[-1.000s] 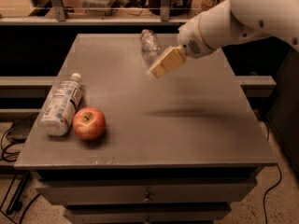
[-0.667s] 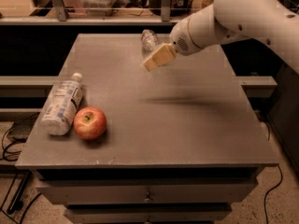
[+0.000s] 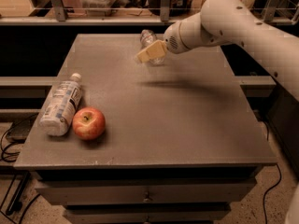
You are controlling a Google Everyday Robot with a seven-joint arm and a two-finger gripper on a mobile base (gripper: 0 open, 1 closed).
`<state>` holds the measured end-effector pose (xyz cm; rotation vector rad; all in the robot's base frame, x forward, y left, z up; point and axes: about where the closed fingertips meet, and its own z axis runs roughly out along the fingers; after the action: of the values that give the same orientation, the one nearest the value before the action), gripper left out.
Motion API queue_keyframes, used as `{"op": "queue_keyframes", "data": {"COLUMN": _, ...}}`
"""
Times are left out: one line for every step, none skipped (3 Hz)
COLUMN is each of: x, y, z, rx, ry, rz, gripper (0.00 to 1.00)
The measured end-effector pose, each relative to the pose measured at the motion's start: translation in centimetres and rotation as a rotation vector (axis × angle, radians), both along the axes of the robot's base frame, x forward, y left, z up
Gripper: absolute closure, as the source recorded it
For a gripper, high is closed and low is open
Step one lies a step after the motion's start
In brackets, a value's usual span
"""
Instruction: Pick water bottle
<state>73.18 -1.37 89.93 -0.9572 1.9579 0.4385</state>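
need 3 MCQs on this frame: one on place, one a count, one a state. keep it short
1. Where is the pincer?
A. At the near left corner
B. By the clear bottle, at the far side of the table
C. Below the tabletop

2. How many bottles are on the table?
A. Two
B. Three
C. Four

3. How is the labelled bottle placed?
A. Standing upright
B. Held in the air
C. Lying on its side

Answers:
1 B: the pincer hovers right in front of the clear bottle at the far side.
2 A: only the clear bottle and the labelled bottle show.
3 C: it lies flat on the table's left, beside the apple.
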Motion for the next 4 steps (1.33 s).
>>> {"op": "queue_keyframes", "data": {"x": 2.5, "y": 0.3, "z": -1.5, "rx": 0.047, "ry": 0.023, "rz": -0.031, "gripper": 0.0}}
{"op": "queue_keyframes", "data": {"x": 4.3, "y": 0.5, "z": -3.0, "rx": 0.083, "ry": 0.046, "rz": -0.054, "gripper": 0.0}}
{"op": "queue_keyframes", "data": {"x": 5.3, "y": 0.7, "z": -4.7, "rx": 0.12, "ry": 0.076, "rz": -0.064, "gripper": 0.16}}
{"op": "queue_keyframes", "data": {"x": 5.6, "y": 0.4, "z": -5.4, "rx": 0.132, "ry": 0.089, "rz": -0.078, "gripper": 0.39}}
